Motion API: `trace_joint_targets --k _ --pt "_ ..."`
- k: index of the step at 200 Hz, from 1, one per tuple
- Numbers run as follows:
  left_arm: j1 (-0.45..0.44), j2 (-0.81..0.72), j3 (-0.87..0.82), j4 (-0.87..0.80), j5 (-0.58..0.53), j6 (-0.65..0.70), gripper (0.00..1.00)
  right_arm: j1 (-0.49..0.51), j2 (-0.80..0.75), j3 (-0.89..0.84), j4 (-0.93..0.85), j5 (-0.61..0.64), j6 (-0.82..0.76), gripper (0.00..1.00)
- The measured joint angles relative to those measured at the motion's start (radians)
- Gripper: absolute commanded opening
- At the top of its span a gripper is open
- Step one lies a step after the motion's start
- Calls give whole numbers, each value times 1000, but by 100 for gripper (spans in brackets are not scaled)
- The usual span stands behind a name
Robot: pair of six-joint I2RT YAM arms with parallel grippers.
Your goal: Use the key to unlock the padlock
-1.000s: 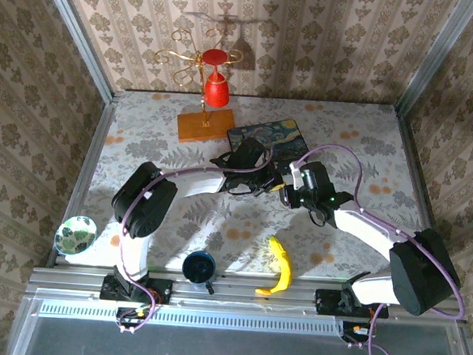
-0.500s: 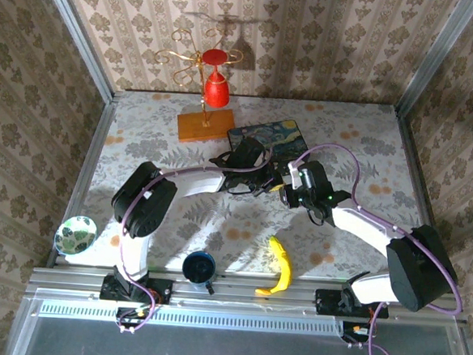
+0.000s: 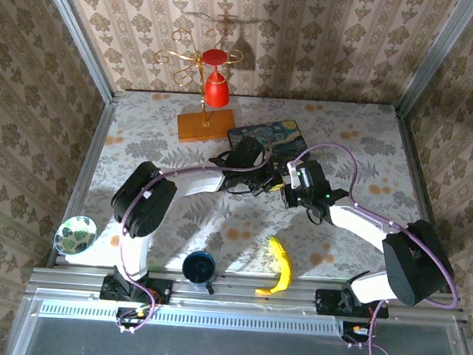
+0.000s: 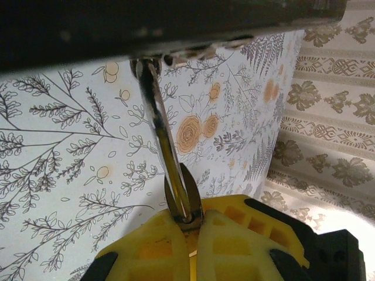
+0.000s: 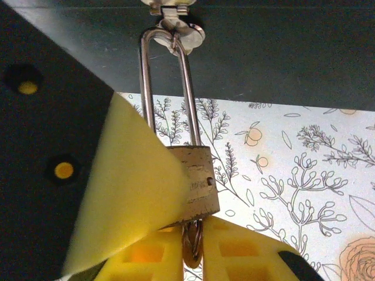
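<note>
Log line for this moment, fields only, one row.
left gripper: shut on thin metal part at padlock | right gripper: shut on key below padlock | shackle: through box hasp | padlock: not yet open

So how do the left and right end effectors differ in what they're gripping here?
The left end effector is shut on a thin metal part at the padlock, while the right end effector is closed around the key beneath it. The left grips higher, covering part of the body; the right sits below the padlock. Both have yellow fingers.
</note>
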State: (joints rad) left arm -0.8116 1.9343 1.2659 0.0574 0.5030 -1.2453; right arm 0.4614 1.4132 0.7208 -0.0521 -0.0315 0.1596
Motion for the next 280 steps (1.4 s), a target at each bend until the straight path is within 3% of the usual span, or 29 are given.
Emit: trace_joint_targets --k 61,113,150,184,252,280 --pt "2 0 0 -2 -1 -1 0 -18 0 0 -1 -47 60 0" --pt "8 0 0 10 -12 -2 0 -169 59 -2 71 -378 232 0" --pt "20 0 0 9 -30 -3 0 -262 169 -42 286 -659 449 0" --pt "23 0 0 9 -46 -5 0 -310 255 -74 475 -816 619 0" --pt "21 0 -13 24 -47 -9 0 -373 445 -161 962 -1007 962 0" --pt "14 -14 -17 63 -9 -12 0 -397 491 -172 1048 -990 1033 15"
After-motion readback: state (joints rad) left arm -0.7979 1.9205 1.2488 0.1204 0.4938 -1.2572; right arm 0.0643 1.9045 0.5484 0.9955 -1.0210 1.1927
